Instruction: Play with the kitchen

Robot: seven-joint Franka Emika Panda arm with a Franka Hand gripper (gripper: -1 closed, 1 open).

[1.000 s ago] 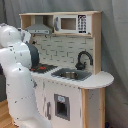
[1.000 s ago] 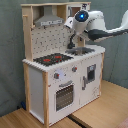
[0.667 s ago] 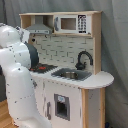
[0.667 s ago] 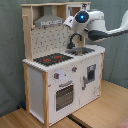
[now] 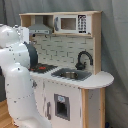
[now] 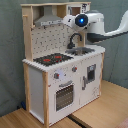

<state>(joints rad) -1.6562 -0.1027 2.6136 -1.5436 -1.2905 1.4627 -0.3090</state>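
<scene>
Little has moved since a second ago except the Franka arm (image 5: 17, 75) beside the kitchen (image 6: 60, 75): its gripper has risen a little and turned somewhat. In the second exterior view the arm's head (image 6: 82, 20), with its glowing blue ring, hangs well above the grey sink (image 6: 80, 50) and close to the black tap (image 6: 74, 39); the gripper itself is hidden behind the wrist housing in both exterior views, so whether it is released or clenched I cannot tell.

This looks like a lift or hover step: the arm is over the counter, but nothing on the kitchen appears to be held or displaced. A sensible next move would be a descent toward the tap or sink, keeping clear of the hood (image 6: 49, 20) and the shelf above, since the space under them is tight. The red-ringed hob (image 6: 52, 59) and oven door (image 6: 64, 95) lie further toward the second exterior view's left and would call for a sideways reach.

The kitchen stands upright on a light wooden table (image 6: 107, 107), its pegboard back (image 5: 60, 50) facing a grey curtain (image 5: 115, 50) that closes off the room. A toy microwave (image 5: 70, 23) sits on the top shelf.
</scene>
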